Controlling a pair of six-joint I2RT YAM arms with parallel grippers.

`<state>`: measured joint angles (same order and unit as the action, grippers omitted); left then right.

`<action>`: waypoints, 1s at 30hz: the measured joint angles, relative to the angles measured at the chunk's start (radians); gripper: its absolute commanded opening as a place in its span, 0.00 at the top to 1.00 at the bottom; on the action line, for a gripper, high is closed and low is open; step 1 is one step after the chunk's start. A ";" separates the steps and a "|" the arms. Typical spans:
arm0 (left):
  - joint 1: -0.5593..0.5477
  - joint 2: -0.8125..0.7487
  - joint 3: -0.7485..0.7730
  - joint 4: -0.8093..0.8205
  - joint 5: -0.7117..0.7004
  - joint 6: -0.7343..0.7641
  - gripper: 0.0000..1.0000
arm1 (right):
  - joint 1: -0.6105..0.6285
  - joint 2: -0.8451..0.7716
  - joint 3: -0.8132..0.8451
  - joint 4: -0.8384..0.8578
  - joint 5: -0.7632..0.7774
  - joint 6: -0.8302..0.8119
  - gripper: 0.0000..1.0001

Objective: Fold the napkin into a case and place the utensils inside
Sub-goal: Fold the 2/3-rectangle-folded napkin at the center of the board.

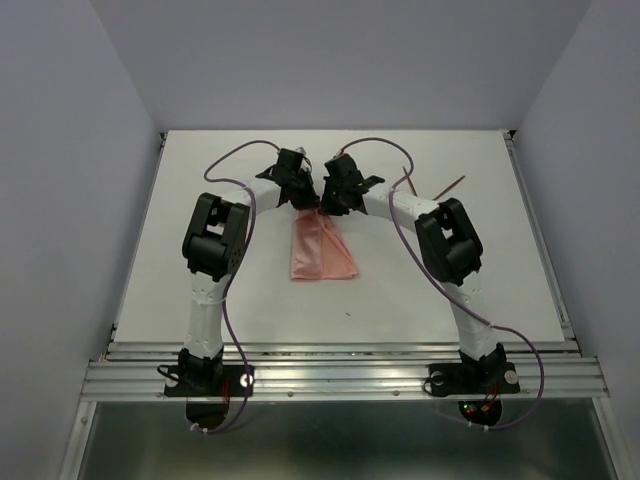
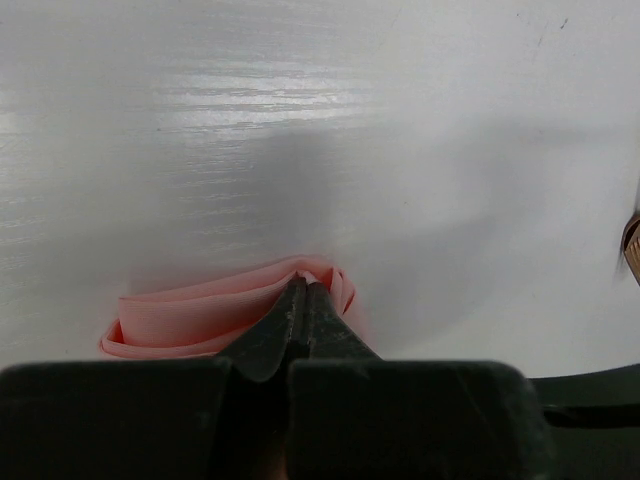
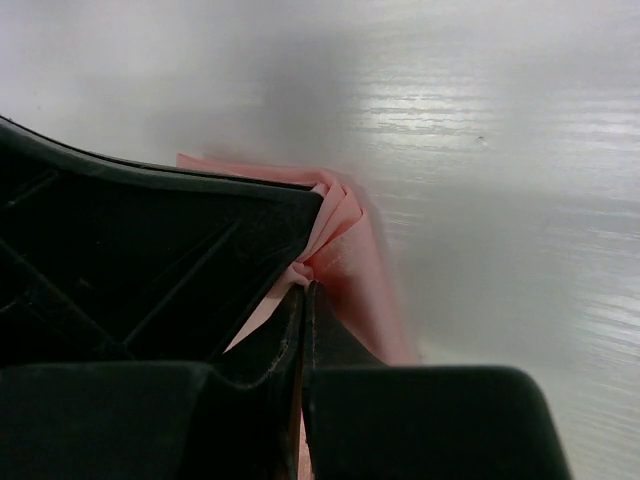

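Left wrist view: the left hand [image 2: 302, 287] has its dark fingers pressed together on a bunched corner of the napkin [image 2: 190, 315], a thin, faintly shiny salmon-pink cloth in soft rolled folds. The right hand [image 3: 306, 285] is likewise clamped on a pleated edge. From above, the cloth spreads from both hands toward the near side, a creased trapezoid on the white desk [image 1: 450, 290]. The utensils [image 1: 452, 185], two thin reddish-brown sticks, lie far right, well apart.

The white table [image 1: 150, 290] carries the creased salmon-pink napkin [image 1: 322, 255] around its middle, narrowing toward its far end, while the two thin reddish-brown utensils [image 1: 452, 184] lie well apart from it at the far right.
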<state>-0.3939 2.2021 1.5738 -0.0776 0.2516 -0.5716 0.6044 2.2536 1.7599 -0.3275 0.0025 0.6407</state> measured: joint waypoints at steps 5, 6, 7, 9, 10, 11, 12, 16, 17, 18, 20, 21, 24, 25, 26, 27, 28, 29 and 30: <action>0.003 -0.006 -0.008 0.000 0.005 -0.009 1.00 | 0.000 0.031 0.011 0.016 -0.019 0.042 0.99; 0.003 -0.006 -0.008 -0.001 0.006 -0.010 1.00 | 0.000 0.032 0.012 0.017 -0.020 0.049 0.99; 0.003 -0.006 -0.008 -0.001 0.006 -0.012 1.00 | 0.000 0.033 0.012 0.017 -0.020 0.054 0.99; 0.003 -0.007 -0.008 -0.001 0.007 -0.014 1.00 | 0.000 0.035 0.013 0.016 -0.015 0.064 0.99; 0.003 -0.009 -0.010 -0.002 0.006 -0.014 1.00 | 0.000 0.036 0.013 0.016 -0.011 0.069 0.99; 0.003 -0.012 -0.011 -0.004 0.006 -0.014 1.00 | 0.001 0.036 0.013 0.015 -0.008 0.072 0.99; 0.003 -0.014 -0.013 -0.008 0.006 -0.014 1.00 | 0.002 0.036 0.013 0.015 -0.005 0.074 0.99; 0.018 -0.039 -0.027 -0.028 0.020 -0.014 1.00 | 0.007 0.036 0.012 0.015 0.010 0.083 0.99; 0.025 -0.048 -0.031 -0.035 0.036 -0.014 1.00 | 0.010 0.036 0.011 0.016 0.014 0.084 0.99; 0.029 -0.056 -0.034 -0.039 0.046 -0.014 1.00 | 0.012 0.036 0.009 0.018 0.017 0.086 0.99; 0.040 -0.073 -0.042 -0.055 0.072 -0.013 1.00 | 0.016 0.036 0.004 0.026 0.019 0.089 0.99; 0.049 -0.085 -0.043 -0.063 0.081 -0.013 1.00 | 0.019 0.036 0.001 0.031 0.020 0.089 0.99; 0.063 -0.104 -0.043 -0.088 0.105 -0.010 1.00 | 0.026 0.035 -0.007 0.050 0.026 0.089 0.99; 0.067 -0.109 -0.043 -0.094 0.108 -0.009 1.00 | 0.027 0.034 -0.008 0.051 0.026 0.089 0.99; 0.070 -0.113 -0.043 -0.101 0.109 -0.006 1.00 | 0.029 0.033 -0.009 0.051 0.026 0.089 0.99; 0.075 -0.121 -0.044 -0.108 0.112 -0.004 1.00 | 0.029 0.033 -0.009 0.052 0.027 0.087 0.99; 0.078 -0.126 -0.047 -0.107 0.112 -0.002 1.00 | 0.030 0.032 -0.010 0.052 0.028 0.086 0.99; 0.080 -0.138 -0.056 -0.107 0.114 0.000 1.00 | 0.031 0.032 -0.010 0.051 0.028 0.084 0.99; 0.082 -0.151 -0.067 -0.107 0.114 0.003 1.00 | 0.031 0.031 -0.011 0.052 0.028 0.081 0.99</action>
<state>-0.3115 2.0514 1.5070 -0.1848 0.3660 -0.5690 0.6353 2.2848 1.7489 -0.2756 0.0303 0.7219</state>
